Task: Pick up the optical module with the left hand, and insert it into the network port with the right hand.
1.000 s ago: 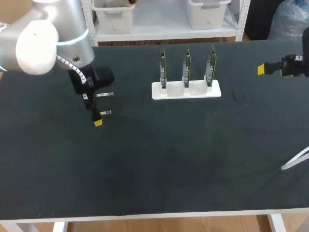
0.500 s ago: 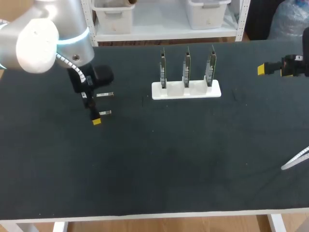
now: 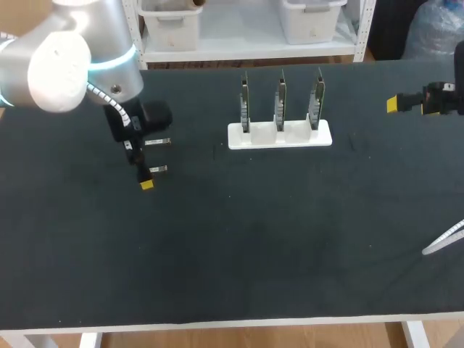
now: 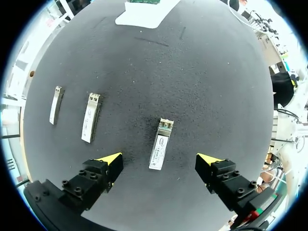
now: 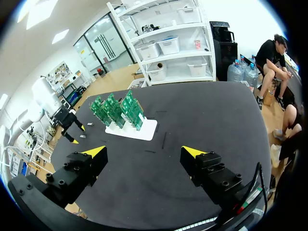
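Three silver optical modules lie on the black table in the left wrist view. One module (image 4: 160, 144) sits on the mat between the fingers of my left gripper (image 4: 159, 160), which is open and hovers over it without touching. Two more modules (image 4: 90, 117) (image 4: 56, 104) lie off to one side. From the head camera, the left gripper (image 3: 143, 170) hangs at the table's left with two modules (image 3: 158, 169) (image 3: 157, 142) beside it. Three green network boards (image 3: 280, 105) stand upright in a white holder (image 3: 280, 136). My right gripper (image 5: 144, 153) is open and empty, high at the far right (image 3: 406, 103).
The white holder (image 5: 139, 131) with its boards (image 5: 117, 109) is well ahead of the right gripper, and the left arm (image 5: 65, 118) is beyond it. A pale thin object (image 3: 442, 240) pokes in at the table's right edge.
The left arm's upper joint has drifted slightly to the right. Both grippers stay in place and stay open.
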`<state>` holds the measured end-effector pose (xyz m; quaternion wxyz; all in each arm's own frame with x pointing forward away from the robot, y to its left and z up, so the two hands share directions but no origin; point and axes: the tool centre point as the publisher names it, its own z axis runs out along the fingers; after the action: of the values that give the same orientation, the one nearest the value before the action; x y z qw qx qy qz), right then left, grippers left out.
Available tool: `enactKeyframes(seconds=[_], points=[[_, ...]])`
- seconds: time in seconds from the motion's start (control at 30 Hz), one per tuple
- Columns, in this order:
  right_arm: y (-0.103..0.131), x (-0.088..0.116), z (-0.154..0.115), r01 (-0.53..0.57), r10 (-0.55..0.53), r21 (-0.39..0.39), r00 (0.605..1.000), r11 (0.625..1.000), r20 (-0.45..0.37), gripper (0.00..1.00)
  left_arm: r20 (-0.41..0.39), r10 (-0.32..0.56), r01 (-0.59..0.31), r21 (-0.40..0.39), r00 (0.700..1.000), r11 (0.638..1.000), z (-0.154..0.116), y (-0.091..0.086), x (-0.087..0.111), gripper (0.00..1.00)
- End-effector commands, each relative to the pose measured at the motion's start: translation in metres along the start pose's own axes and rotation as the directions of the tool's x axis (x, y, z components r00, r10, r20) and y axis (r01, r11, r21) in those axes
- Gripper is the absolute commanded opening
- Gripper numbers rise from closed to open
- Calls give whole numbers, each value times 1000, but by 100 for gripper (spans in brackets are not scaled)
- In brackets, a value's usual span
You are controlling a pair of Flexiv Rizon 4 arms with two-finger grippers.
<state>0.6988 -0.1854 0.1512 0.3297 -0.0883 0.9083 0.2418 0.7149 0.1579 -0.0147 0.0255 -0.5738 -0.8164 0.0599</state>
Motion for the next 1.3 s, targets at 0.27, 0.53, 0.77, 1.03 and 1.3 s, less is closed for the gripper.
enactKeyframes(seconds=[0.27, 0.53, 0.77, 1.03, 1.3], points=[[0, 0, 1, 0, 0, 1, 1000, 1000, 0, 100, -17, 6, -6, 3, 1000, 1000, 0, 6, -2, 100], [0, 0, 1, 0, 0, 1, 1000, 1000, 0, 100, -36, 28, -28, -1, 999, 1000, 1, 6, -4, 0], [0, 0, 1, 0, 0, 1, 1000, 1000, 0, 100, -41, 14, -14, 6, 999, 1000, 3, 4, -2, 0], [0, 0, 1, 0, 0, 1, 1000, 1000, 0, 100, -29, 49, -48, 42, 998, 998, 6, 1, -4, 0], [0, 0, 1, 0, 0, 1, 1000, 1000, 0, 100, 7, 73, -73, 34, 997, 997, 2, -1, -6, 0]])
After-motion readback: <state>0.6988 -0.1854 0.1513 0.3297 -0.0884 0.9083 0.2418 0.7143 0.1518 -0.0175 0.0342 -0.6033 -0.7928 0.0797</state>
